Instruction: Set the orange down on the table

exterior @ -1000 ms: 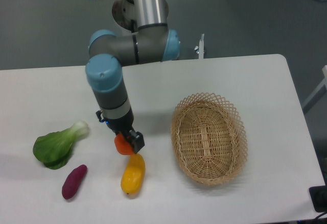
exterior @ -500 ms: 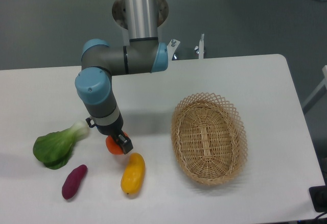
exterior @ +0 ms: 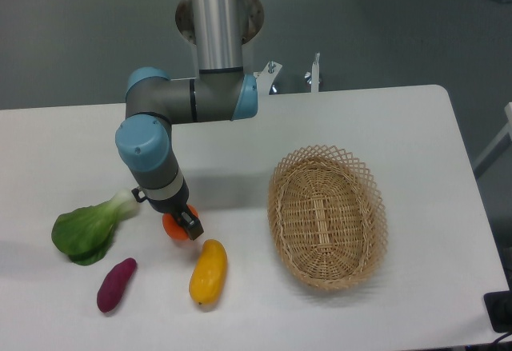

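**Orange low at the gripper, left of the basket**

The arm reaches down from the back of the white worktop (exterior: 384, 119), its blue-capped joints folded so the gripper (exterior: 182, 225) points at the surface well to the left of the wicker basket (exterior: 327, 216). The gripper is open around the orange (exterior: 173, 227): the small orange-red fruit shows on either side of the dark fingers, mostly on the side away from the basket. From where I stand the orange sits very low, at or just above the worktop, and I cannot tell whether it touches the surface.

Using the basket as the marker, the orange is off its left rim with a stretch of bare worktop between them. The yellow-orange vegetable (exterior: 208, 272) lies nearer the front edge, between the orange and the basket's lower left side, close under the gripper but apart from it. Farther left of the basket, past the orange, a leafy green bok choy (exterior: 86, 228) lies with its pale stem toward the gripper, the stem tip near the arm's wrist. A purple sweet potato (exterior: 116, 285) lies in front of the greens. The basket itself holds nothing that I can see.
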Motion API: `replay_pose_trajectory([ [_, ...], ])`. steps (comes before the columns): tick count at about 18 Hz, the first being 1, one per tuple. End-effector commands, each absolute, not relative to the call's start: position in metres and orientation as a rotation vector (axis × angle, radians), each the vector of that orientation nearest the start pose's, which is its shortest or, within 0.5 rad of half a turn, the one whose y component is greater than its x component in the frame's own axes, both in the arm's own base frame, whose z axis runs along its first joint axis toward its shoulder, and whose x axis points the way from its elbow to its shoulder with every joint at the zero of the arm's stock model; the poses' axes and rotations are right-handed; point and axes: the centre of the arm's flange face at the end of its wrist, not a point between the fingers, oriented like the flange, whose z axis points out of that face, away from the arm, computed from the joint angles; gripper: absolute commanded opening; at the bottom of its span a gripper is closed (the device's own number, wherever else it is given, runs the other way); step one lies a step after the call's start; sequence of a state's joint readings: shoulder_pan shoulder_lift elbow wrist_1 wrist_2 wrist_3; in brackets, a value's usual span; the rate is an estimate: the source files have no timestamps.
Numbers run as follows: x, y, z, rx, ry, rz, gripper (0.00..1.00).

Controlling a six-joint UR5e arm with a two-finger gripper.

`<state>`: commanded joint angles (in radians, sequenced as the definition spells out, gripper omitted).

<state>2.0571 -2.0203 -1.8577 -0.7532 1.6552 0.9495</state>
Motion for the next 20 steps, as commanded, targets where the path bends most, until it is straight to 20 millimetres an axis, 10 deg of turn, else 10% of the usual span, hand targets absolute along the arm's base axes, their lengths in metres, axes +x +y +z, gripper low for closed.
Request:
replay_pose_trajectory([
  [2,-0.163,0.575,0.194,-3.043,0.709,0.191,0.99],
  [11,-0.174,0.582,0.232,-2.986,0.68,0.257,1.0],
  [17,-0.23,0.564,0.303,-2.879,0.523,0.29,1.0],
  [20,-0.239,0.56,0.309,-2.862,0.603,0.286,1.0],
])
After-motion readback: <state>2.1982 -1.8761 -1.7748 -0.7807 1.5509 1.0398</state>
